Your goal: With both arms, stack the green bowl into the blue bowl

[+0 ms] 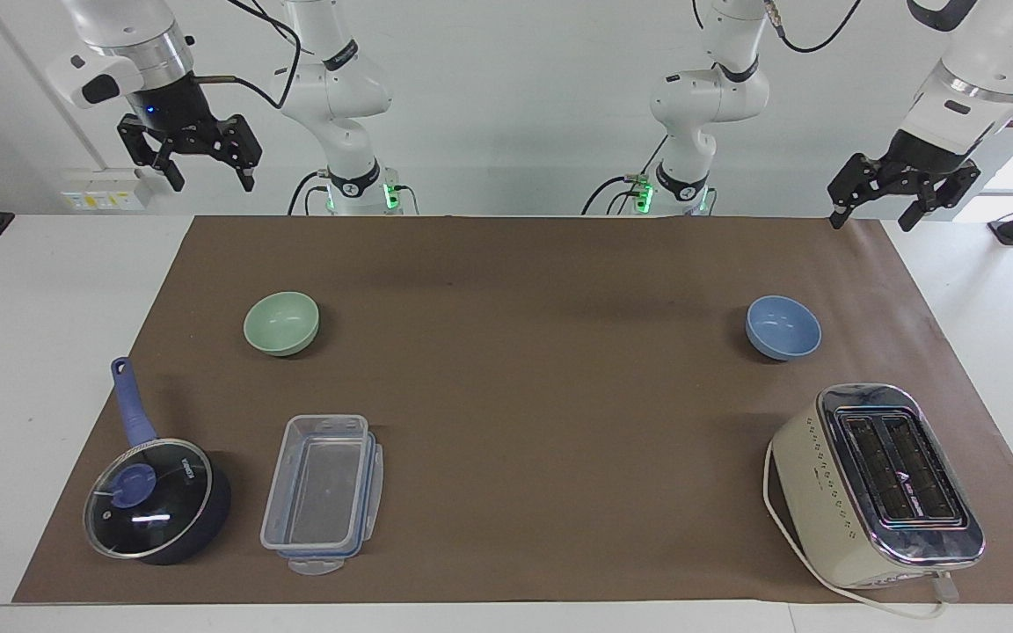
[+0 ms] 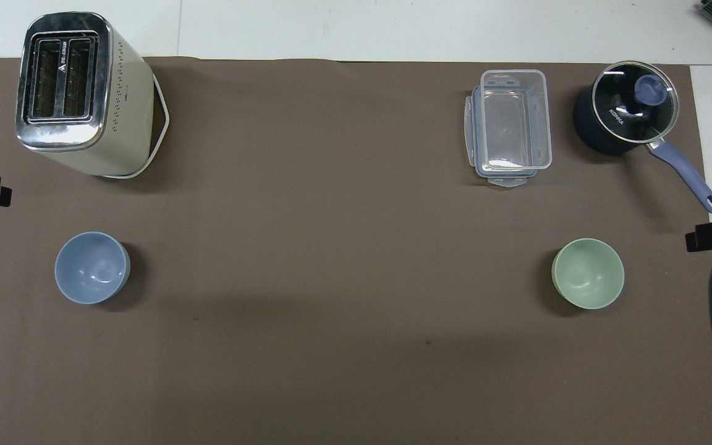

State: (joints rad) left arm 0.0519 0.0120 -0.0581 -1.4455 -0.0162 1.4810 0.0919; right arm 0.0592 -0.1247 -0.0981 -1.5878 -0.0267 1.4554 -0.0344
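- Green bowl (image 1: 281, 323): upright on the brown mat of the bench (image 1: 524, 369), toward the right arm's end, well apart from the blue bowl.
- Blue bowl (image 1: 783, 327): upright, toward the left arm's end, level with the green bowl.
- Right pincer (image 1: 204, 165): raised over the bench at the right arm's end, fingers spread, holding nothing.
- Left pincer (image 1: 878, 204): raised over the bench at the left arm's end, fingers spread, holding nothing.
- Glass-lidded saucepan (image 1: 157, 497) and clear plastic container (image 1: 324, 492): farther from the robots than the green bowl.
- Toaster (image 1: 878, 483): farther from the robots than the blue bowl.
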